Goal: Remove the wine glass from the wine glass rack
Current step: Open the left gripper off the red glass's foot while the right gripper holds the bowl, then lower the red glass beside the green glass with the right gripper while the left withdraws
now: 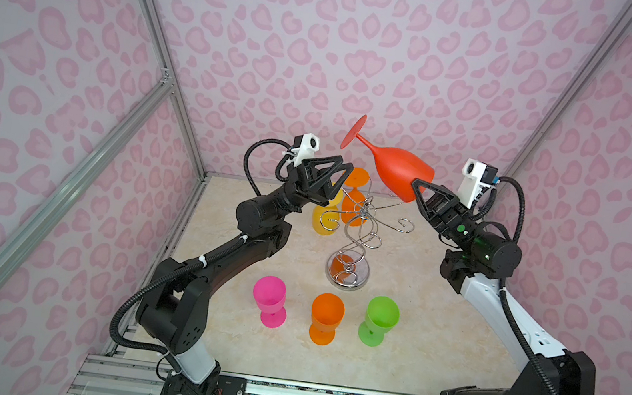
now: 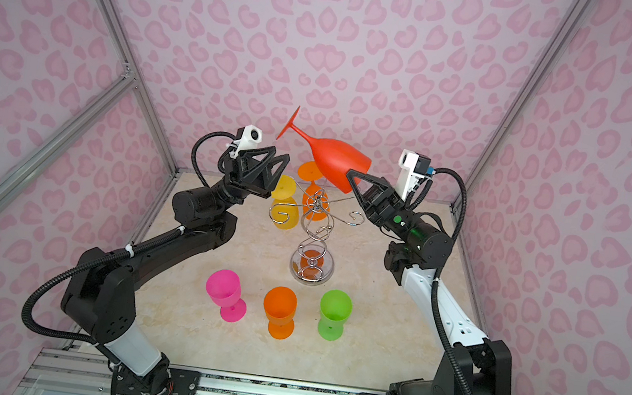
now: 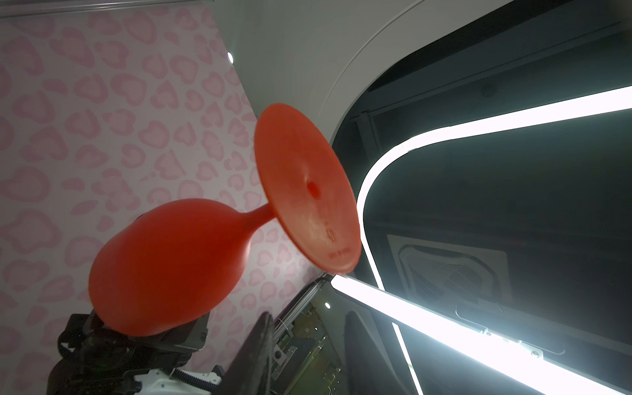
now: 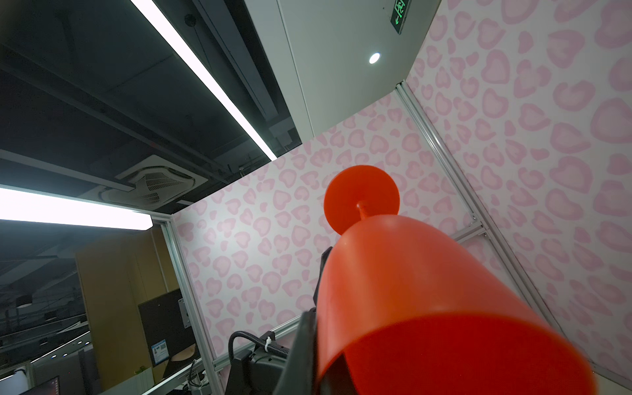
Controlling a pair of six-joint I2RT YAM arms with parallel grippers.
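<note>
A red wine glass [image 1: 394, 167] [image 2: 332, 159] hangs in the air above and behind the wine glass rack [image 1: 360, 230] [image 2: 316, 228], tilted, with its foot pointing up and to the left. My right gripper [image 1: 416, 189] [image 2: 351, 176] is shut on the rim of its bowl [image 4: 427, 290]; one finger lies outside the wall and the other is hidden inside. My left gripper [image 1: 346, 167] [image 2: 284, 158] stands open just left of the glass, apart from it, and its wrist view shows the glass [image 3: 171, 260] beyond empty fingers [image 3: 263, 335].
A yellow glass [image 1: 321, 220] and an orange glass [image 1: 351, 207] hang upside down on the rack. Pink [image 1: 270, 299], orange [image 1: 326, 317] and green [image 1: 380, 319] glasses stand upright in a row at the table's front. Patterned walls close in on three sides.
</note>
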